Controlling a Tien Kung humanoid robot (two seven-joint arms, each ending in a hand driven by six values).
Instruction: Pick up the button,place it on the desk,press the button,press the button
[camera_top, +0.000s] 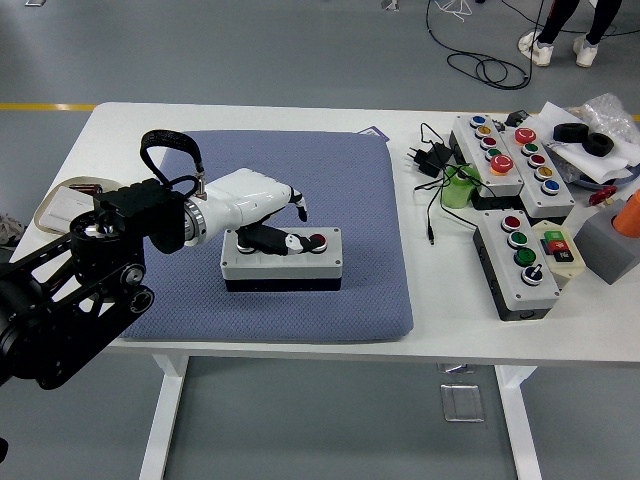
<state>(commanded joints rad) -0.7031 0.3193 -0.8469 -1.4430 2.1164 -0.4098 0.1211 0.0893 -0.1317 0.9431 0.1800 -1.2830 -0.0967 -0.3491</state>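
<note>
A grey three-button box (283, 262) lies on the blue mat (330, 190) in the middle of the table. Its red button (317, 240) shows at the right end; the other buttons are partly hidden by my hand. My left hand (290, 222), white on a black arm, hovers just above the box's left and middle part. Its fingers are loosely spread, a fingertip (301, 210) points out past the box's back edge, and the thumb lies over the middle button. It holds nothing. My right arm is out of view.
Three other grey button boxes (505, 160) (520, 262) lie at the right, with a black charger and cable (428, 160), a green cup (457, 190) and a grey block (610, 245). A white tray (60, 208) sits at the left edge.
</note>
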